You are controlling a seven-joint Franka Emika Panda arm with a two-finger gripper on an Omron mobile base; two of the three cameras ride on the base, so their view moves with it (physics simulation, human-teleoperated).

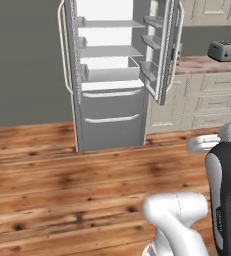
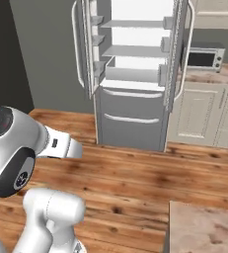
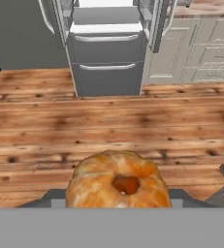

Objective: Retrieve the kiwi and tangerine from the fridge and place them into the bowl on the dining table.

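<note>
On my hand view the tangerine (image 3: 117, 180) sits huge and close at the bottom centre, an orange mottled round with a darker dimple facing the lens. It lies right at the gripper, where the fingertips would rise, and hides them, so I cannot tell from here whether the gripper is clamped on the fruit or merely behind it. Beyond the fruit I see wooden floor (image 3: 108, 121), and well apart across it the fridge (image 3: 106, 43).

From both base views I have the fridge (image 1: 112, 75) with both upper doors swung open, white shelves showing, and the two lower drawers shut. A toaster (image 1: 225, 50) stands on the wall bench to its right. In the right base view a corner of the dining table (image 2: 204, 228) shows at the lower right, near the base.
</note>
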